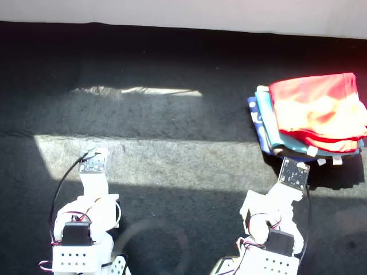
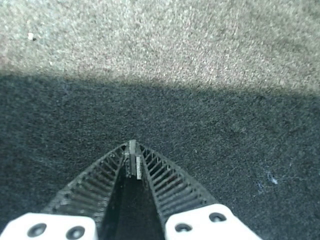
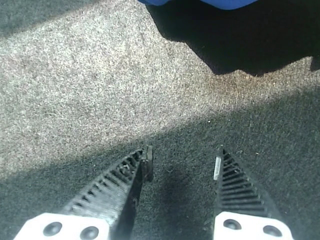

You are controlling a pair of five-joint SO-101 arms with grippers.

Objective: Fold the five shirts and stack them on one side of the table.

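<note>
Near the worktop's (image 1: 172,154) right edge sits the shirt stack (image 1: 312,123), red shirt (image 1: 318,106) on top, teal & blue edges showing beneath; layer count unclear. Left gripper (image 2: 132,161), toward the front-left corner: jaws pressed together, empty. Right gripper (image 3: 182,162), just in front of the stack: jaws spread, empty. We judge folding approx. done; next we'd verify five layers, maybe square the pile w/ a nudge.

The high view looks down at a slant on the table (image 1: 172,189); both wrist views face it closely, the right one near the shirt stack (image 1: 312,117).
</note>
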